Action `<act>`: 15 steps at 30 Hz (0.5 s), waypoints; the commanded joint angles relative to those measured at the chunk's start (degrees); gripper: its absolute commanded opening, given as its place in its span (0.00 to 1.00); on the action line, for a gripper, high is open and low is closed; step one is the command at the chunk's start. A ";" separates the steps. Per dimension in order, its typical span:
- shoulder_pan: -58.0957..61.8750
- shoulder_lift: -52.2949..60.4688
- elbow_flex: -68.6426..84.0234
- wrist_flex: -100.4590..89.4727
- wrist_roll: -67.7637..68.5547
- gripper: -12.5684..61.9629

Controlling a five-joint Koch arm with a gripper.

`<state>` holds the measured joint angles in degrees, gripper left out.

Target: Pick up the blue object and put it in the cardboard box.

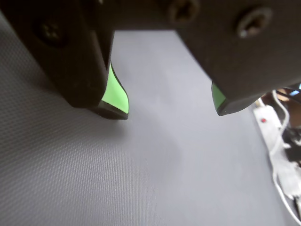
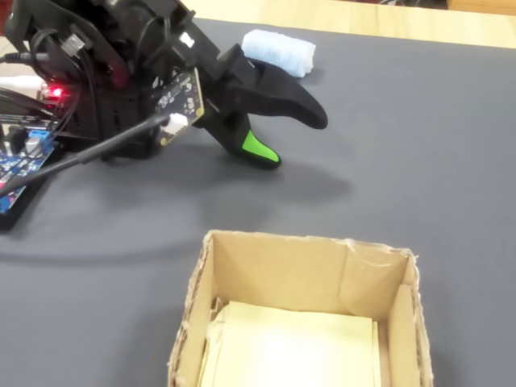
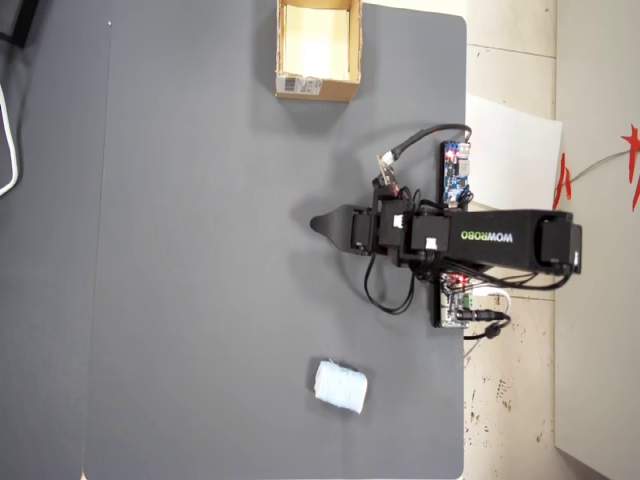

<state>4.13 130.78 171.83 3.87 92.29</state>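
Observation:
The blue object (image 3: 341, 387) is a pale fuzzy lump lying on the grey mat, far from the gripper (image 3: 318, 224) in the overhead view. In the fixed view the blue object (image 2: 278, 50) lies behind the gripper (image 2: 294, 139). The cardboard box (image 3: 335, 90) stands open at the mat's top edge, its pale inside showing. In the fixed view the cardboard box (image 2: 306, 242) is in front of the arm. In the wrist view the gripper (image 1: 169, 109) is open, green pads (image 1: 115, 92) wide apart, with only bare mat between them.
The arm's base sits at the mat's right edge in the overhead view, flanked by a blue circuit board (image 3: 455, 172) and loose cables. A white power strip (image 1: 275, 136) lies off the mat in the wrist view. A white cable (image 3: 8, 140) runs along the far left.

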 commanded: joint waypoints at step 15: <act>-8.61 4.39 -13.45 22.59 11.07 0.62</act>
<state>-3.16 130.78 161.63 25.22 99.14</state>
